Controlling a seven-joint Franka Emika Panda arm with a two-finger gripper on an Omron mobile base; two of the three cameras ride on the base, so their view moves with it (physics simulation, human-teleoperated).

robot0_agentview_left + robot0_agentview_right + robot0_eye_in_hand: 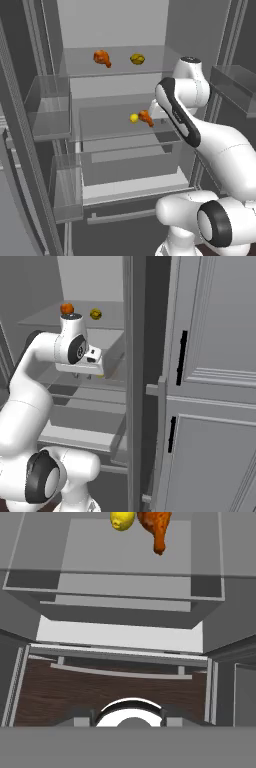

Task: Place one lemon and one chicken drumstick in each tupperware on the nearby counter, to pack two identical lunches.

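Arm reaching into the open fridge, hand at the middle shelf.

Nearest, low in the hand view, a strip of dark brown wooden floor (100,694) below the fridge. Above it the pale bottom drawer (131,186), then the glass middle shelf (110,127), with the gripper (85,375) hanging over its near edge, jaws wide open with nothing between them (fingertips barely visible under the white hand). Toward the right side of that shelf, a lemon (134,118) and a chicken drumstick (146,118) side by side, touching or almost so, lemon on the left. Farther up and back, on the top shelf (80,62), a second drumstick (102,58) left of a darker second lemon (138,59), well apart. At the right, grey panelled cabinet doors (215,386) with black handles.
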